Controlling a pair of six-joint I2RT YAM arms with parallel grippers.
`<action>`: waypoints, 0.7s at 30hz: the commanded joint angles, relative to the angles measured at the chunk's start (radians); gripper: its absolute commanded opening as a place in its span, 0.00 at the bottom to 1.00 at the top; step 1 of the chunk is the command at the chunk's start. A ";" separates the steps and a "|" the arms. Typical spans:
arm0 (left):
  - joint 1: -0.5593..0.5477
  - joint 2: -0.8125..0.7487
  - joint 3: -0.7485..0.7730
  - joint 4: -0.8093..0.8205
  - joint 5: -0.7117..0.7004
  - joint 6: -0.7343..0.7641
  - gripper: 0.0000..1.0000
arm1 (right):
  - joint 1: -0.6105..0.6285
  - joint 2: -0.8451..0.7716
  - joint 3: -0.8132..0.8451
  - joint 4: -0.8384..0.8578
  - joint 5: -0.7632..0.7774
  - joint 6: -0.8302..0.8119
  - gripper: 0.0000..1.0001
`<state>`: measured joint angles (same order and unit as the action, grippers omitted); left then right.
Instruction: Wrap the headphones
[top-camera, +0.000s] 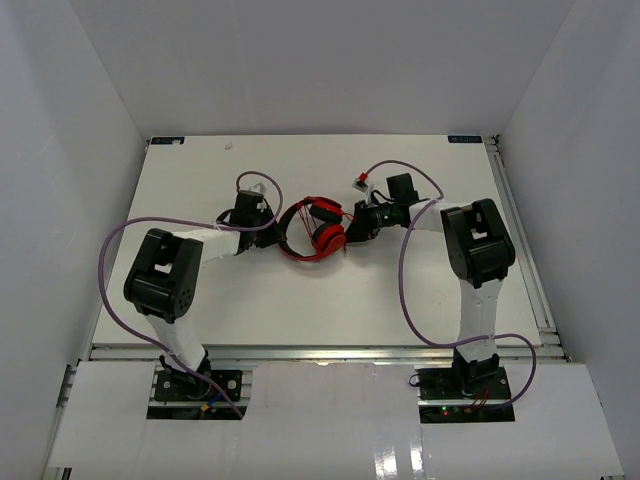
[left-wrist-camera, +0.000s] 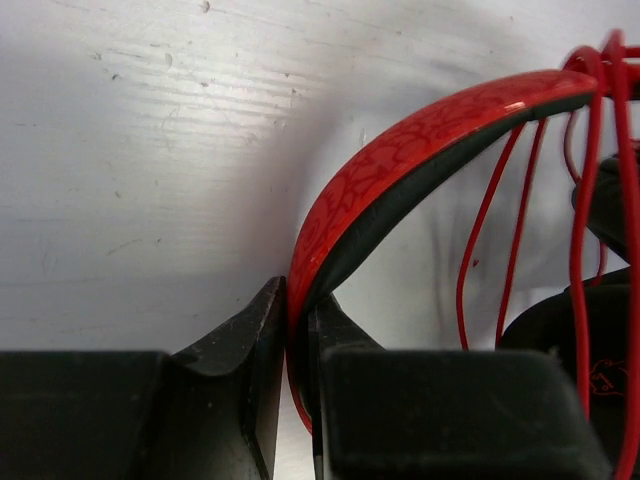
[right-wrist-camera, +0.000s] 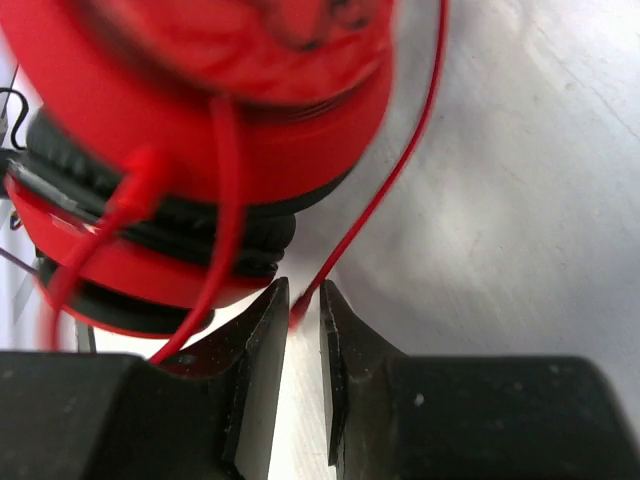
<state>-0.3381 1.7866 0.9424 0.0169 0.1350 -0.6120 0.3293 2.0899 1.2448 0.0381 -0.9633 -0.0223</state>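
Headphones (top-camera: 318, 232) at bench (top-camera: 300, 300) centre: the headband (left-wrist-camera: 400, 150) is being clamped by the left pincer (left-wrist-camera: 297, 320) from 9 o'clock, and the cord (right-wrist-camera: 392, 185) is lying loosely in the part-open right pincer (right-wrist-camera: 303, 300) from 3 o'clock.

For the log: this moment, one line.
left gripper shut on headband | right gripper part open around cord | cord strands cross headband

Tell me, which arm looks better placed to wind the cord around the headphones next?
Right. The right gripper has the thin red cord between its part-open fingers beside the earcups, so it can probably carry the next loop, while the left gripper clamps the headband as an anchor.
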 joint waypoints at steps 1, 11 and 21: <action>0.005 0.001 0.058 0.009 0.022 -0.062 0.00 | -0.009 0.014 -0.025 0.036 -0.007 0.015 0.25; 0.007 0.058 0.172 -0.147 -0.036 -0.119 0.00 | -0.034 -0.067 -0.125 0.007 0.030 -0.011 0.26; 0.005 0.053 0.317 -0.388 -0.108 -0.084 0.51 | -0.064 -0.367 -0.282 -0.262 0.145 -0.295 0.27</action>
<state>-0.3355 1.8801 1.1794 -0.2791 0.0541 -0.7095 0.2744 1.8638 1.0190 -0.1035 -0.8709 -0.1679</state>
